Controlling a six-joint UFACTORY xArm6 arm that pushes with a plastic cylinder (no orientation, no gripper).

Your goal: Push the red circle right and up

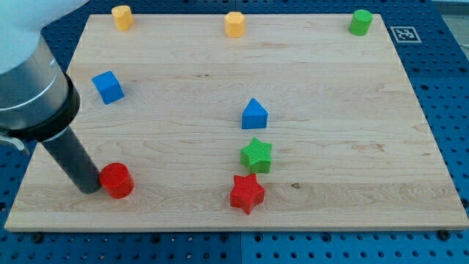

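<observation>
1. Wooden tabletop (183,73) on a blue pegboard base (447,88), photographed from above and slightly from the front.
2. No claw on this arm, so nothing spread or pinching to report; only a straight dark rod (69,154) slanting down from the view's upper left.
3. My tip (92,187) down on the tabletop near the view's bottom-left corner, just left of the red circle (116,180) and apparently touching its left side.
4. Red circle, a short cylinder, upright near the front edge, well left of every other low-lying block.
5. Red star (247,193) further along the same front strip, toward the view's middle, well apart from the circle.
6. Green star (256,155) just above the red star, close to it; contact between the two impossible to tell.
7. Blue block with a peaked, house-like top (254,114) just above the green star.
8. Blue cube (108,87) alone on the view's left side, above and right of the rod.
9. Along the top edge: one yellow block (122,17) at left, a second yellow block (234,24) near the middle, a green cylinder-like block (360,22) at right.
10. Black-and-white marker tag (404,34) on the base beyond the top-right corner.
</observation>
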